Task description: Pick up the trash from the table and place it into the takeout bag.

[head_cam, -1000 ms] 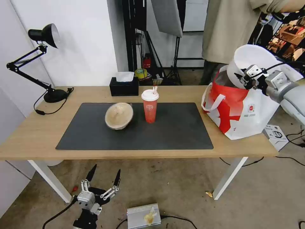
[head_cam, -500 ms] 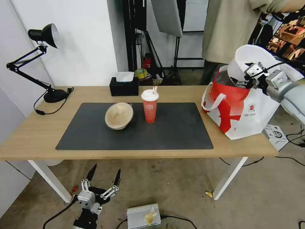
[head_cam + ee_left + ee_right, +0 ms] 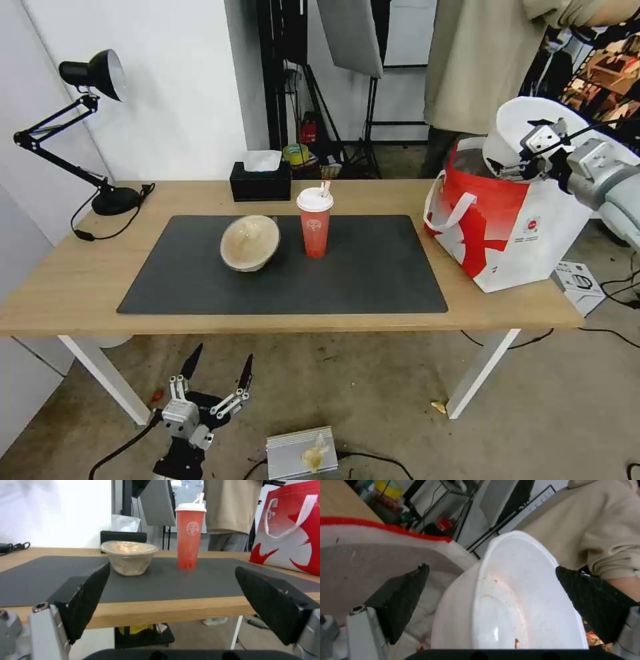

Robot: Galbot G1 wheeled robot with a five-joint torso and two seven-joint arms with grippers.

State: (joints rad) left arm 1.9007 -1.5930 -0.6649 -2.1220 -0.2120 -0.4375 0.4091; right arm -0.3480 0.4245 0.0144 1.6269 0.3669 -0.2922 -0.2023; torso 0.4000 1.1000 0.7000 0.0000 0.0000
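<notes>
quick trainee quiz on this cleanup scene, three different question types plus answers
1. True or false: the red drink cup lies on its side on the mat.
2. Where is the large white bowl? A on the mat; B tilted in the mouth of the takeout bag, at the open right pincer; C on the floor.
3. Fill in: the left pincer hangs open in front of the table front edge; ___ trash items stand on the mat.
Key: 1 false, it stands upright. 2 B. 3 two, the cup and the beige bowl.
</notes>
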